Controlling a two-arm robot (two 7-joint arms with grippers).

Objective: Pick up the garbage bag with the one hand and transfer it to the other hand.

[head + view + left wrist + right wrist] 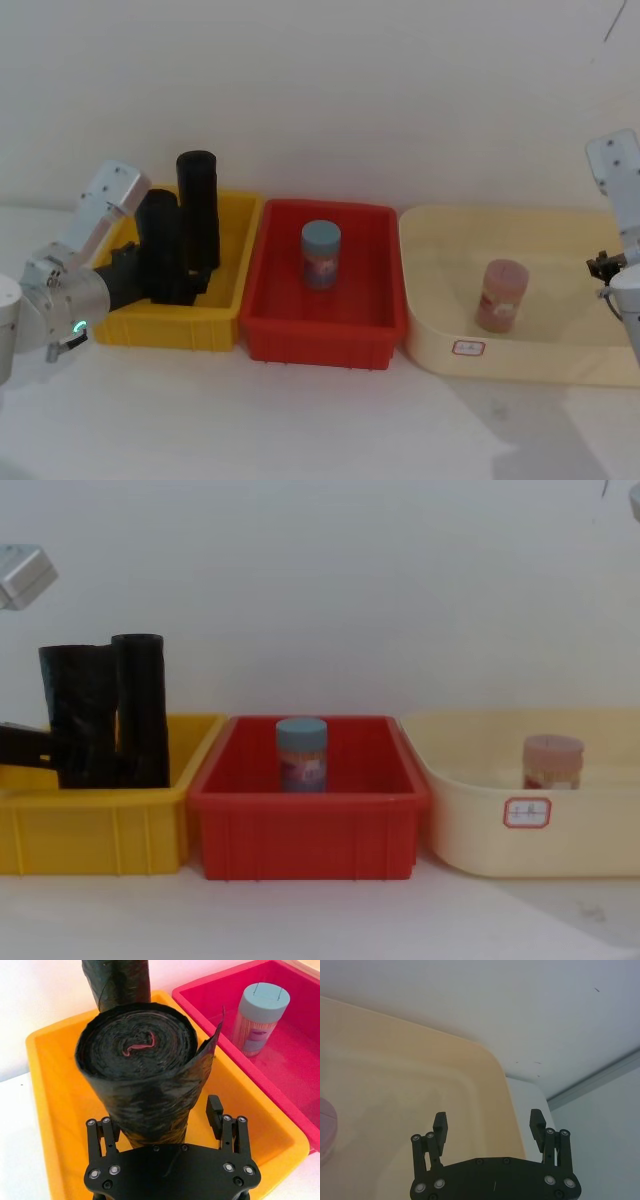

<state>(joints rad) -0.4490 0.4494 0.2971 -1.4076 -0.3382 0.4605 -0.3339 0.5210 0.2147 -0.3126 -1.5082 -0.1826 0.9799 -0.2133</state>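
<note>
On the white worktop (pixel 300 420), three containers stand in a row, touching side by side: a yellow bin (pixel 170 330) at the robot's left, a red bin (pixel 320 340) in the middle and a wider cream tub (pixel 430 340) at the right.

Yellow bin: holds two black rolls, both rising above its rim. The thick, lumpy garbage bag (pixel 145 1065) stands nearer the robot and leans slightly. A slimmer black roll (pixel 197 215), taller and smooth, stands just behind it, and the two appear to touch.

Left pincer (pixel 162 1112): reaches into the yellow bin from the robot's left, on the arm with the teal ring. It straddles the lower part of the garbage bag with its jaws spread; the visible finger (pixel 215 1110) stands clear of the plastic, and the other is hidden behind the roll.

Red bin: one upright blue-capped canister (pixel 321 255) near its centre.

Cream tub: one upright pink jar (pixel 502 295); a small label (pixel 527 812) marks the front wall.

Right pincer (pixel 489 1122): released and holding nothing, above a corner of the cream tub.
</note>
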